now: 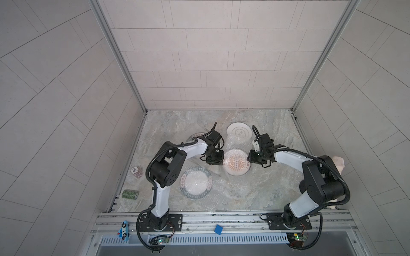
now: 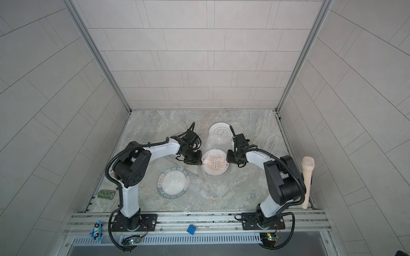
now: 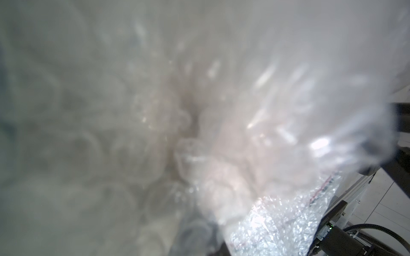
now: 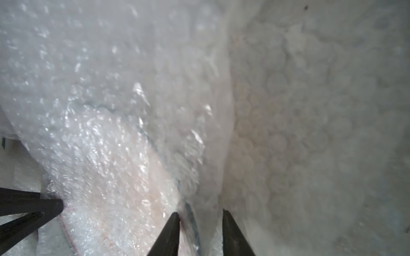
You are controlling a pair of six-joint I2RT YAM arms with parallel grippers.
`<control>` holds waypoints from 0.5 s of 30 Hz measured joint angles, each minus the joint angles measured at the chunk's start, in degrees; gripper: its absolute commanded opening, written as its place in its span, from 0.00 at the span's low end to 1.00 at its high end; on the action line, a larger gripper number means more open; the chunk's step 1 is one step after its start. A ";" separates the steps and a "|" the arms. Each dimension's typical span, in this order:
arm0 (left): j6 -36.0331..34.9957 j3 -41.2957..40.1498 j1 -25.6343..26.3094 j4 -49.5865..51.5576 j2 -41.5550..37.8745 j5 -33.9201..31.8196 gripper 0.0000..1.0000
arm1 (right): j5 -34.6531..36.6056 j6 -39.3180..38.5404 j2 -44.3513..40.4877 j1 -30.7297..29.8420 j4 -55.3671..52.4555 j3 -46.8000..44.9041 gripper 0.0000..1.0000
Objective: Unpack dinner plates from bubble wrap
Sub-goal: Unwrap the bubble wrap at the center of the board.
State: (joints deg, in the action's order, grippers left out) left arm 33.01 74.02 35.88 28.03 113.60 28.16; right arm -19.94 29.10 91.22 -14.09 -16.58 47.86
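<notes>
Bubble wrap [image 1: 235, 143] cloaks the orange plate [image 1: 236, 163] in both top views; it lies between left claw [image 1: 217, 161] and right claw [image 1: 250, 158], equally near. Left wrist: only wrap, grip impossible to tell. Right wrist: jaws parted astride the wrapped rim.

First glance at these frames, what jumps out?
The orange sunburst plate, under bubble wrap at the centre, with the left gripper and right gripper at its opposite edges. Both wrist views are nearly filled with blurred wrap. A blue-grey-rimmed plate lies nearer the front.
</notes>
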 measured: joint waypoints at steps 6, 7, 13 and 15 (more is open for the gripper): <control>-0.02 0.22 -0.02 -0.35 0.24 -0.17 0.11 | -2.64 0.28 0.11 0.00 0.52 -0.04 0.31; -0.02 0.22 -0.02 -0.35 0.24 -0.17 0.11 | -3.08 0.39 0.11 0.00 0.79 -0.15 0.31; -0.02 0.22 -0.11 -0.66 0.31 -0.13 0.10 | -5.27 1.22 0.13 0.42 1.66 -1.42 0.30; -0.02 0.22 -0.13 -0.79 0.31 -0.13 0.10 | -5.73 1.42 0.11 0.50 1.57 -1.66 0.30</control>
State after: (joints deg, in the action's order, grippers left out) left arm 32.99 74.24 35.75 27.24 113.91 28.03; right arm -25.67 30.52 91.33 -13.58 -15.00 46.19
